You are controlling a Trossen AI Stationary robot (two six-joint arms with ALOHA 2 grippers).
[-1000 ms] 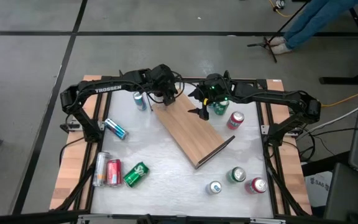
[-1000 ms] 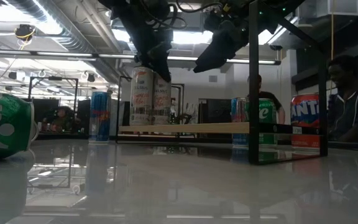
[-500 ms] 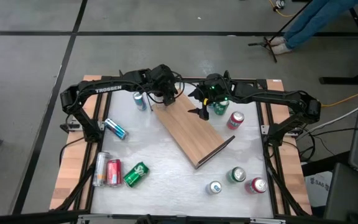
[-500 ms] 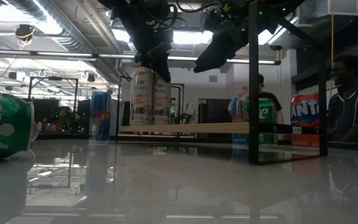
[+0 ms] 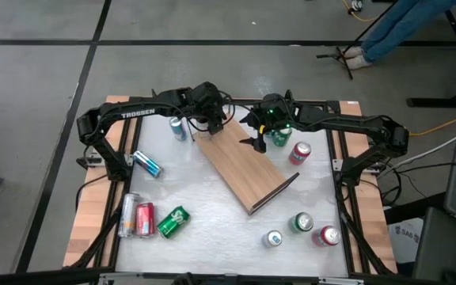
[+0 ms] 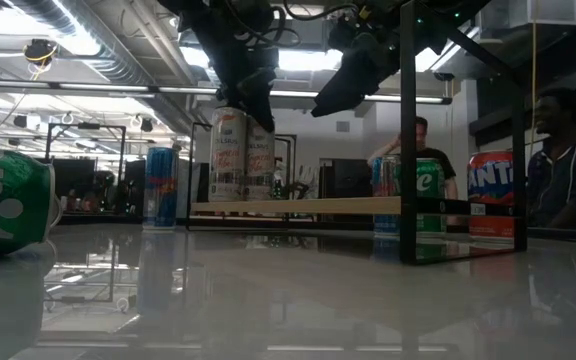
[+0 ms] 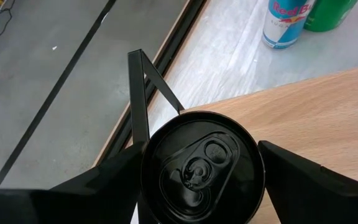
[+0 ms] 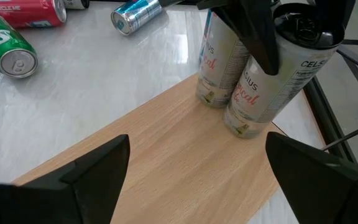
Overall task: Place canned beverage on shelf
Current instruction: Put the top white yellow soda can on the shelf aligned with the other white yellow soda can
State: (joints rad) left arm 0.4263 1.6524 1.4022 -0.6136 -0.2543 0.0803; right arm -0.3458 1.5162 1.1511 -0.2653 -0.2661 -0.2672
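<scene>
The shelf (image 5: 248, 168), a light wooden board with black end rails, lies slantwise in the middle of the table. Two white Celsius cans stand on its far left end: one free (image 8: 217, 62), resting on its base, and one (image 8: 267, 78) beside the end rail, held by my left gripper (image 5: 212, 124). That can's black top (image 7: 201, 167) fills the left wrist view. My right gripper (image 5: 258, 141) hangs open and empty over the board (image 8: 197, 155), a little to the right of the two cans. My left gripper pinches the white can's upper wall just under the rim (image 7: 146, 177) between its two fingers, one on each side. The fingers (image 8: 253, 31) come from above, pointing down. The can stands upright with its base (image 8: 241, 127) on the board, next to the other can.
A Red Bull can (image 5: 179, 127) stands left of the shelf. A blue can (image 5: 147, 164), a silver, a red and a green can (image 5: 172, 222) lie at the near left. A green (image 5: 279, 136) and a red can (image 5: 299, 152) are right of the shelf, three more (image 5: 302, 224) near right. People show beyond the table.
</scene>
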